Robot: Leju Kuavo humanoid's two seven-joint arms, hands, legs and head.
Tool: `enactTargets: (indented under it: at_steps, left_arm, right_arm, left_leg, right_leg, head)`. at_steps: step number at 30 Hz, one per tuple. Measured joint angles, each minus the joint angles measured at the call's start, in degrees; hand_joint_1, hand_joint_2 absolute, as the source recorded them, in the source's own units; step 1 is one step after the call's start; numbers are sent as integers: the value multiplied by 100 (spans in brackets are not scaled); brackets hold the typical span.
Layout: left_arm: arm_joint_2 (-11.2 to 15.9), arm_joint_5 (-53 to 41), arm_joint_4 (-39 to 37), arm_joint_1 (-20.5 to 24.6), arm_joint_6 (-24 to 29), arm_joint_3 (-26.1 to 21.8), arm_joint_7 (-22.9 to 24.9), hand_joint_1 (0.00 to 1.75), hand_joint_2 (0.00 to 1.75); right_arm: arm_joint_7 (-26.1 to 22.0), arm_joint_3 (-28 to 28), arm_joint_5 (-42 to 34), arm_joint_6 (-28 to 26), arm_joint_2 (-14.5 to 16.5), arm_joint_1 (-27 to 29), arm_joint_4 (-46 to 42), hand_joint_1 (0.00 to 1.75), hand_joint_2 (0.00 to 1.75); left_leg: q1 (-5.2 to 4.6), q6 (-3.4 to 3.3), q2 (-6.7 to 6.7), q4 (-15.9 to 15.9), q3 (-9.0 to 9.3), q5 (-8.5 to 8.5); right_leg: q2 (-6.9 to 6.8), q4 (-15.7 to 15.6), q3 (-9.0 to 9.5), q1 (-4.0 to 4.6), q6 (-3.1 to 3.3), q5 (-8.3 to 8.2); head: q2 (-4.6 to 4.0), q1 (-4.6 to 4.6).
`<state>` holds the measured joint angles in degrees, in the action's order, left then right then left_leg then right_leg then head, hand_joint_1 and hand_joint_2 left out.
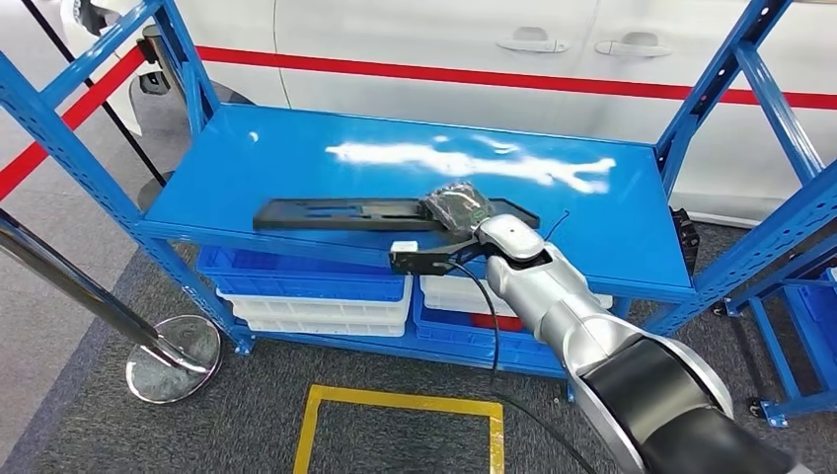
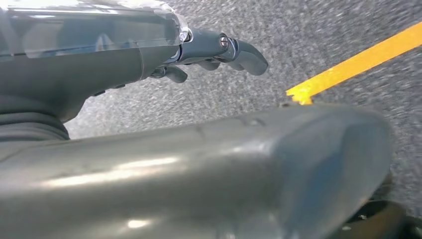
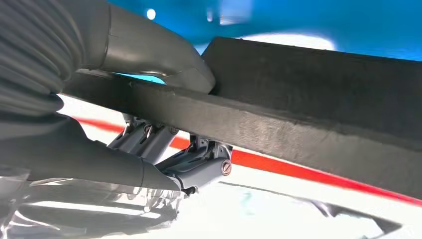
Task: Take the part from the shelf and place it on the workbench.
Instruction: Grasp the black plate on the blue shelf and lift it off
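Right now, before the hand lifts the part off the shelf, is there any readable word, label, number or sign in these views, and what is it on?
None: no text is readable.
The long flat black part on the blue metal shelf, gripped by the right hand, shows no lettering.
A small white tag by the wrist camera is too small to read.
The yellow floor marking and the red stripe on the white car behind are plain lines.

The part (image 1: 345, 213) is lying along the front edge of the shelf (image 1: 296, 158), the right hand (image 1: 459, 207) gripping its right end, bins (image 1: 306, 286) sitting below the shelf, a stanchion base (image 1: 173, 357) standing left of it.
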<state>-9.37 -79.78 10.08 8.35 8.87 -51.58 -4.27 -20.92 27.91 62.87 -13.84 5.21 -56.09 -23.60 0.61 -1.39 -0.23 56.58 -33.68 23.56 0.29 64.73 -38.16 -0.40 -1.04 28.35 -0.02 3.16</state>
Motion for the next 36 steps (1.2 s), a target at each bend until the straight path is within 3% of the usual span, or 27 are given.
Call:
enactTargets:
  at_steps: [2, 3, 4, 5, 7, 9, 13, 15, 17, 18, 19, 20, 22, 24, 27, 29, 32, 33, 34, 35, 36]
  left_arm:
    - [1, 34, 0, -18, 3, 0, -96, 0, 0]
    - [2, 48, 0, -29, 3, 0, -135, 0, 0]
    - [3, 59, 0, -37, 3, 0, -162, 0, 44]
    - [3, 63, 0, -43, 3, 0, -179, 0, 87]
    - [2, 74, 0, -52, 16, 0, -192, 0, 175]
    - [2, 103, 0, -62, 84, -3, -199, 0, 175]
    - [4, 181, 1, -104, 286, -22, -252, 0, 175]
    - [6, 198, 1, -115, 338, -27, -298, 0, 175]
    - [7, 207, 0, -133, 357, -28, -343, 0, 175]
    - [8, 209, 0, -147, 366, -28, -362, 0, 175]
    - [8, 205, 1, -160, 382, -28, -374, 0, 175]
    - [8, 196, 1, -169, 404, -28, -379, 0, 175]
    - [8, 161, 2, -178, 464, -28, -371, 0, 175]
    - [7, 151, 2, -180, 531, -28, -360, 0, 175]
    - [7, 216, 2, -206, 635, -29, -363, 0, 175]
    - [3, 232, 2, -210, 670, -31, -340, 0, 175]
    - [-3, 213, 2, -201, 656, -31, -204, 0, 175]
    - [-3, 226, 2, -206, 649, -33, -153, 0, 175]
    - [-3, 245, 2, -212, 644, -35, -116, 0, 175]
    - [-3, 261, 2, -216, 643, -40, -91, 0, 175]
    - [-4, 270, 2, -216, 644, -47, -74, 0, 175]
  right_arm:
    - [-575, -252, -903, 323, 64, 166, -400, 175, 175]
    - [-759, -338, -1304, 511, 81, 269, -652, 175, 175]
    - [-867, -399, -1616, 674, 98, 359, -900, 175, 175]
    - [-930, -440, -1845, 804, 111, 427, -1125, 175, 175]
    - [-1069, -517, -2287, 1057, 138, 519, -1494, 175, 175]
    - [-1283, -600, -3175, 1508, 160, 674, -1912, 175, 175]
    - [-1334, -600, -5347, 2338, 161, 1255, -3085, 175, 175]
    - [-1317, -511, -5966, 2482, 122, 1580, -3682, 175, 175]
    - [-1348, -422, -6218, 2537, 61, 1892, -4121, 175, 175]
    - [-1382, -381, -6290, 2572, 24, 2062, -4307, 175, 175]
    - [-1422, -341, -6351, 2613, -12, 2251, -4498, 175, 175]
    - [-1466, -297, -6405, 2655, -48, 2452, -4699, 175, 175]
    - [-1539, -194, -6486, 2714, -108, 2879, -5135, 175, 175]
    - [-1576, -82, -6531, 2730, -157, 3316, -5573, 175, 175]
    - [-1582, 56, -6537, 2685, -228, 3941, -6136, 175, 175]
    - [-1588, 111, -6516, 2645, -292, 4236, -6424, 175, 175]
    - [-1587, 127, -6433, 2559, -401, 4617, -6698, 175, 175]
    - [-1577, 127, -6397, 2534, -434, 4752, -6760, 175, 175]
    - [-1564, 127, -6364, 2519, -462, 4870, -6814, 175, 175]
    - [-1551, 127, -6336, 2509, -484, 4961, -6863, 175, 175]
    - [-1538, 128, -6315, 2502, -499, 5021, -6912, 175, 175]
  left_leg:
    - [-1, -15, 3, 3, -5, 2]
    - [1, -13, -1, 9, -3, 8]
    - [3, -7, -8, 20, -1, 18]
    - [6, 7, -16, 38, 0, 33]
    - [-2, 59, -34, 106, -14, 82]
    - [-15, 122, -45, 159, -41, 119]
    - [12, 251, -29, 259, -73, 227]
    - [22, 295, -12, 782, -294, 535]
    - [25, 321, -9, 1545, -649, 864]
    - [25, 324, -9, 1762, -757, 910]
    - [25, 318, -9, 1767, -764, 847]
    - [25, 304, -9, 1553, -664, 690]
    - [12, 247, -11, 740, -260, 319]
    - [-15, 186, -18, 221, -1, 182]
    - [-21, 106, -23, 127, 43, 184]
    - [4, 34, -14, 64, 77, 149]
    - [1, -17, -8, 44, 85, 137]
    - [-3, -20, -9, 49, 83, 140]
    - [-4, -20, -9, 56, 81, 144]
    - [-4, -15, -10, 66, 81, 148]
    - [-4, -5, -12, 81, 82, 156]
  right_leg:
    - [-2, 743, -350, -18, -32, 304]
    - [-5, 926, -441, -32, -44, 321]
    - [-8, 884, -424, -49, -52, 224]
    - [-14, 619, -301, -68, -57, 40]
    - [-27, -153, 63, -79, -44, -293]
    - [-25, -548, 245, -58, 13, -379]
    - [-10, -606, 271, -45, 172, -376]
    - [-21, -631, 301, -61, 228, -374]
    - [-28, -629, 309, -50, 253, -362]
    - [-27, -628, 313, -44, 257, -356]
    - [-24, -627, 321, -38, 255, -350]
    - [-19, -625, 333, -35, 251, -342]
    - [-10, -618, 361, -23, 227, -317]
    - [-6, -613, 369, -9, 178, -299]
    - [-11, -626, 390, -11, 80, -287]
    - [-12, -438, 323, -17, 25, -131]
    - [-12, 567, -138, -31, -18, 396]
    - [-13, 848, -271, -33, -28, 482]
    - [-14, 936, -312, -36, -34, 459]
    - [-15, 790, -236, -38, -34, 331]
    - [-17, 435, -51, -40, -27, 135]
  head:
    - [0, 1]
    - [0, 1]
    - [0, 1]
    - [0, 1]
    - [0, 1]
    - [0, 1]
    - [0, 1]
    - [0, 1]
    - [0, 1]
    - [0, 1]
    - [0, 2]
    - [0, 1]
    - [0, 1]
    - [0, 1]
    - [0, 1]
    - [0, 1]
    - [0, 1]
    - [0, 1]
    - [0, 1]
    - [0, 1]
    - [0, 1]
